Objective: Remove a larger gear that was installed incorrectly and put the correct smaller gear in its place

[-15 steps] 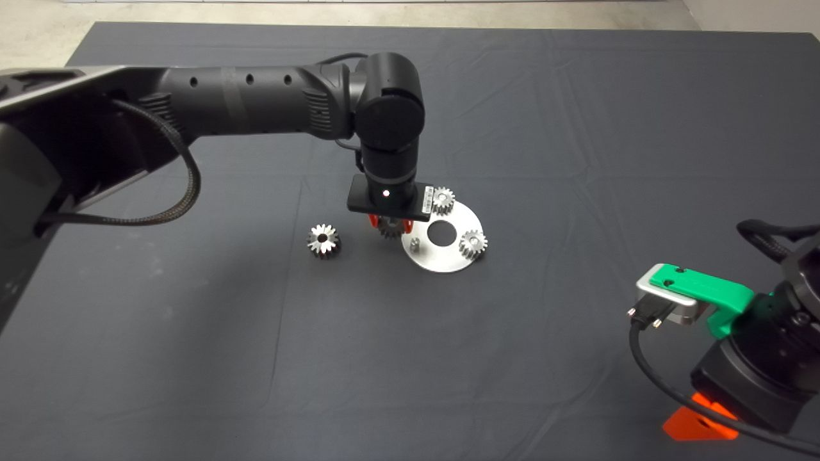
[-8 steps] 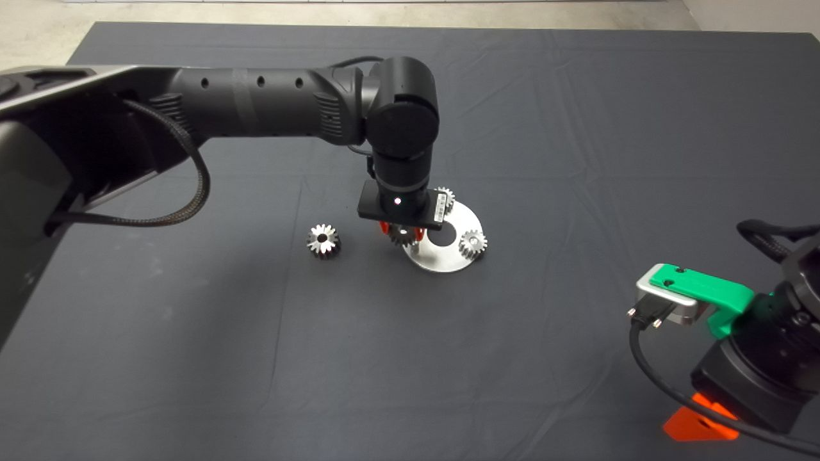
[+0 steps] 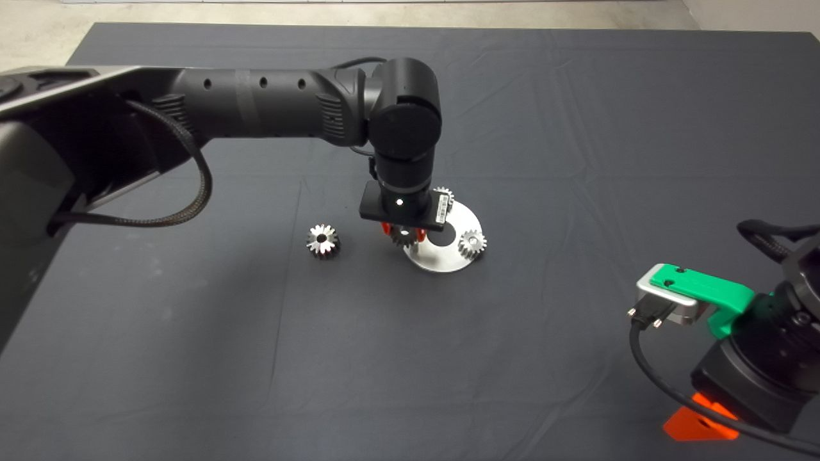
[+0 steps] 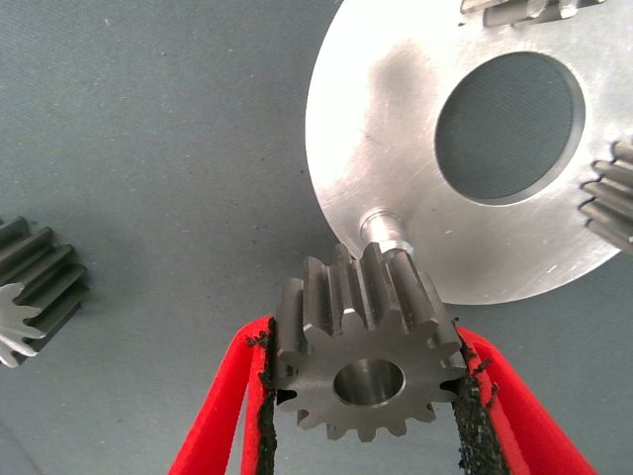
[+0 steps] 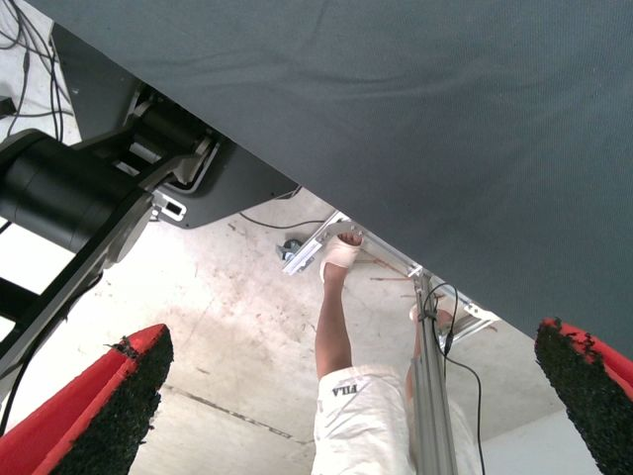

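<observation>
My left gripper (image 3: 402,235) is shut on the smaller gear (image 4: 366,366), a pale fine-toothed gear held by its rim between both red fingers (image 4: 223,416). It hangs at the near-left edge of the round steel plate (image 3: 442,259). A bare peg (image 4: 388,233) on the plate (image 4: 396,119) shows just past the gear's teeth. The larger gear (image 3: 323,241), with star-like teeth, lies on the mat left of the plate, also seen in the left wrist view (image 4: 30,287). My right gripper (image 3: 698,422) is parked at the lower right, open (image 5: 351,336).
Two more small gears sit on the plate, one at its far side (image 3: 442,195) half hidden by my wrist, one at its right (image 3: 472,244). The plate has a large round hole (image 4: 509,129). A person's leg (image 5: 334,327) shows beyond the mat edge.
My left gripper has carried the smaller gear a little to the right, closer to the peg at the plate's edge. The right arm has not moved.
</observation>
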You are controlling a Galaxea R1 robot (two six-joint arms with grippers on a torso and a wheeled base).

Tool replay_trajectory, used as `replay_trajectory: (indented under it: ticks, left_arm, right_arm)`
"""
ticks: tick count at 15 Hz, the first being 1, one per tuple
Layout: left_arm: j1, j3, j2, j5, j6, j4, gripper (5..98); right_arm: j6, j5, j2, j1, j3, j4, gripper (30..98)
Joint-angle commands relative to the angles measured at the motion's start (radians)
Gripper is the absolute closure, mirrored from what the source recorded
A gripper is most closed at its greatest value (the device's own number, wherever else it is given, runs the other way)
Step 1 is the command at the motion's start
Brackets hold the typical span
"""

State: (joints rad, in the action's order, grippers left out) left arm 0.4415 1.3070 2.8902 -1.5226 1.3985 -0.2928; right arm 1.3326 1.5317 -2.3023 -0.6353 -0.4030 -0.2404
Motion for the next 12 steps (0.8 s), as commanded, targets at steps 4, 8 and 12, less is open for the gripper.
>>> replay_trajectory:
  ticks: [4,8,12]
  left_arm:
    - [0.025,-0.006,0.007,-0.001,0.023,0.021,68.3]
    - [0.025,-0.008,0.016,0.006,0.03,0.024,68.3]
    - [0.025,-0.005,0.016,0.037,0.03,0.024,68.3]
  right_arm:
    - [0.004,0.09,-0.001,-0.027,0.004,-0.026,31.6]
    - [0.004,0.09,-0.001,-0.027,0.004,-0.026,31.6]
    - [0.004,0.09,-0.001,-0.027,0.004,-0.026,31.6]
